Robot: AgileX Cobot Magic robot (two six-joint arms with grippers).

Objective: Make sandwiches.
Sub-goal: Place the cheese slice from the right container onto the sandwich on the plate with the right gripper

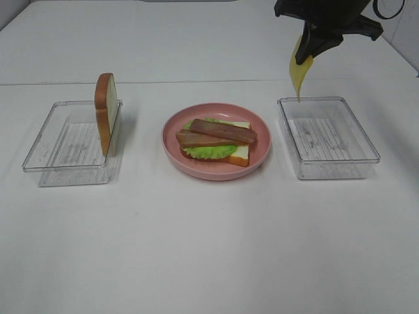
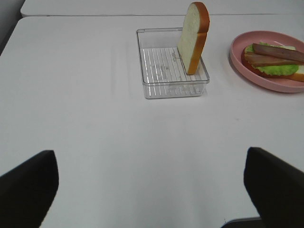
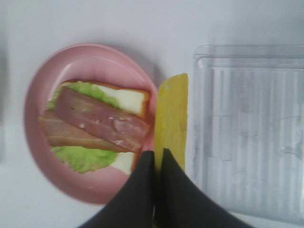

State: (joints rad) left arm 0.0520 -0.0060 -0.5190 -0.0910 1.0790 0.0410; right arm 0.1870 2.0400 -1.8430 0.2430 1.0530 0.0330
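Cheese slice (image 1: pixel 300 73) is the bit in the air right now: the right claw (image 1: pixel 314 49) is clenched on its top edge, so the yellow square hangs down limp above the back-left corner of the right clear tub (image 1: pixel 366 150), not touching it. From the right wrist camera the cheese sits over the gap between that tub and the pink plate (image 1: pixel 262 154).

Rest of the sandwich is on the plate, mid-tabletop: one bread slice (image 1: pixel 241 154) lying flat, a lettuce leaf (image 1: pixel 208 150) on top of it, and two bacon strips (image 1: pixel 222 131) laid across the lettuce, overlapping a bit.

The second bread slice (image 1: pixel 106 111) is off in the left clear tub (image 1: pixel 39 154), standing on edge and leaning on the tub wall nearest the plate.

Left claw (image 2: pixel 148 151) is released, fingers (image 2: pixel 28 185) spread wide and holding nothing. It hangs over bare white tabletop (image 1: pixel 196 248), well back from its tub.
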